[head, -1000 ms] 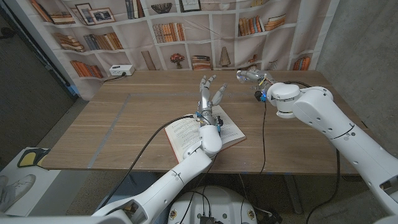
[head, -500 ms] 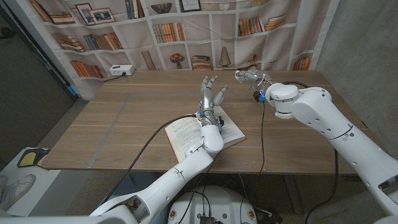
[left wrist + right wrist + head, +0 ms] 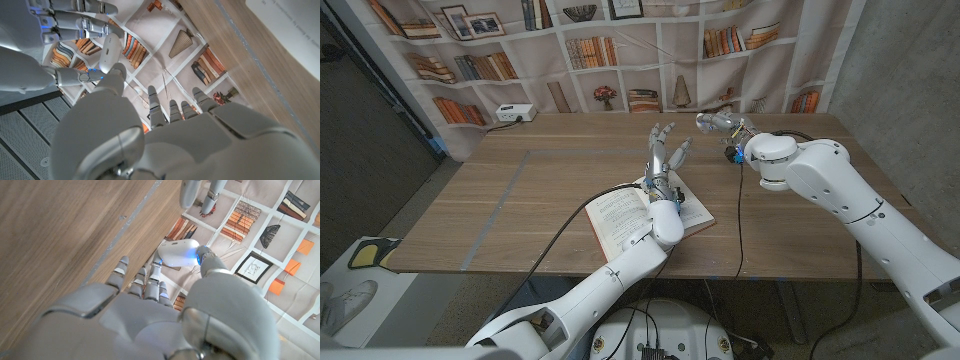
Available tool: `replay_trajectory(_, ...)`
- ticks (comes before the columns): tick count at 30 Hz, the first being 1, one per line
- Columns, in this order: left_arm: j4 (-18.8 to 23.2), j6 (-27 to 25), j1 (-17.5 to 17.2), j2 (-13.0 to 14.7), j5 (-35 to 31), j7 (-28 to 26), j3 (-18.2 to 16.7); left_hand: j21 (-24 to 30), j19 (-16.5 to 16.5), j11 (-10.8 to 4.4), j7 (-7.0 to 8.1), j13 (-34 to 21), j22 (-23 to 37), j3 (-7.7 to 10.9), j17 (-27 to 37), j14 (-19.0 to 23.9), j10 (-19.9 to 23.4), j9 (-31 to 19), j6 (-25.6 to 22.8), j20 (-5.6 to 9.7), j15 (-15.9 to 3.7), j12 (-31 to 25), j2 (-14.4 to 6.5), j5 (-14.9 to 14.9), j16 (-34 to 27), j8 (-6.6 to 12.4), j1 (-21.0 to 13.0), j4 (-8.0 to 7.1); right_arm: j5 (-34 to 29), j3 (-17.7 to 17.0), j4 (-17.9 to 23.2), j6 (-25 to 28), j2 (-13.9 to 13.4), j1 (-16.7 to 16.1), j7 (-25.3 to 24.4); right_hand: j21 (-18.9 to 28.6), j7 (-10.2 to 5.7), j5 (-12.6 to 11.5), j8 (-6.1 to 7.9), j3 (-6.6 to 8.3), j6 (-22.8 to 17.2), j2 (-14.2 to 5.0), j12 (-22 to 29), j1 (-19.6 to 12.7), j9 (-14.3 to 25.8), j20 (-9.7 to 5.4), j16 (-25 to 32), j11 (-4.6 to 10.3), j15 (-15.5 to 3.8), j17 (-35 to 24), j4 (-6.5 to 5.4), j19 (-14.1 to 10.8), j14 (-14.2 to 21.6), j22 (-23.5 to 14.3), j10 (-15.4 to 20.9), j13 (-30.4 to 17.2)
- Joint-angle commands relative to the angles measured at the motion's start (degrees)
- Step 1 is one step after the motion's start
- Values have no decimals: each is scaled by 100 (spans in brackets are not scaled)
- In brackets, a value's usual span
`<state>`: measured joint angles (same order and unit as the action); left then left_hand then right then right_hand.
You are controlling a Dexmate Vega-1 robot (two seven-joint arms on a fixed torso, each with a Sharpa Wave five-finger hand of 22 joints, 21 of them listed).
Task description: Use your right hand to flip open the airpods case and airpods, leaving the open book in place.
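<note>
An open book (image 3: 620, 212) lies near the table's front middle; a corner of its page (image 3: 295, 20) shows in the left wrist view. Above the book's far edge my left hand (image 3: 666, 152) is raised with its fingers spread upward and nothing in it. My right hand (image 3: 714, 122) hovers over the back right of the table (image 3: 520, 190), to the right of the left hand. Its fingers (image 3: 145, 282) reach out straight, the thumb (image 3: 177, 253) stands apart, and I see the white airpods case between them. The left hand's fingertips (image 3: 189, 192) show beyond it.
A white power box (image 3: 512, 112) sits at the table's back left edge. A bookshelf backdrop (image 3: 620, 50) hangs behind the table. A black cable (image 3: 570, 225) runs along my left arm, another (image 3: 740, 210) hangs from my right wrist.
My left hand has drifted slightly to the right above the book. My right hand has edged a little left toward it. The book has not moved.
</note>
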<state>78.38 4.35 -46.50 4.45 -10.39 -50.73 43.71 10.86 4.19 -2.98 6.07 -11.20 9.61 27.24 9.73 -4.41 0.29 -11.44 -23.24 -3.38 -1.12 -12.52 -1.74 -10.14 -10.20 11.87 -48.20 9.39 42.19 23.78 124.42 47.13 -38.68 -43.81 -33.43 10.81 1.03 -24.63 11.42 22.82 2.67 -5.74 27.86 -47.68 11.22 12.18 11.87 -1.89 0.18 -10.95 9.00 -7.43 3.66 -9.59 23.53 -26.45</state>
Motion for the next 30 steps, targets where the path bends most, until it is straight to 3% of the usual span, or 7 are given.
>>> replay_trajectory(1, -272, 174, 141, -57, 19, 58, 93, -2, 42, -61, 83, -16, 18, -35, 26, 8, 25, -15, -48, -19, 0, -28, 39, 13, -29, 24, -32, -5, -24, 72, -97, 18, 77, 61, 23, -7, -5, -41, -16, -12, 40, -35, 31, -15, 3, 17, -8, 294, -13, -13, -5, -19, 22, -22, 281, -16)
replay_trajectory(19, -529, 142, 298, -197, -13, -12, 167, 8, 73, 32, 55, -15, 19, -70, 25, 20, 1, -9, 28, -25, -6, -14, 35, 3, -32, -17, -87, -3, -71, 136, -193, 11, 103, 80, 91, -8, -12, -52, -24, -33, 75, -39, 33, -26, 4, 18, -11, 308, -38, -13, -7, -16, 20, -22, 262, -11)
replay_trajectory(30, -752, 246, 413, -254, 15, 6, 222, 12, 100, 36, 171, -13, 20, -98, 25, 59, 46, 0, -191, -64, 15, -28, 21, 2, -39, 51, -163, 5, -74, 161, -257, 15, 110, 99, 141, -9, -6, -61, -20, -47, 84, -43, 42, -34, 4, 18, -14, 298, -43, -14, -7, -13, 12, -21, 264, -16)
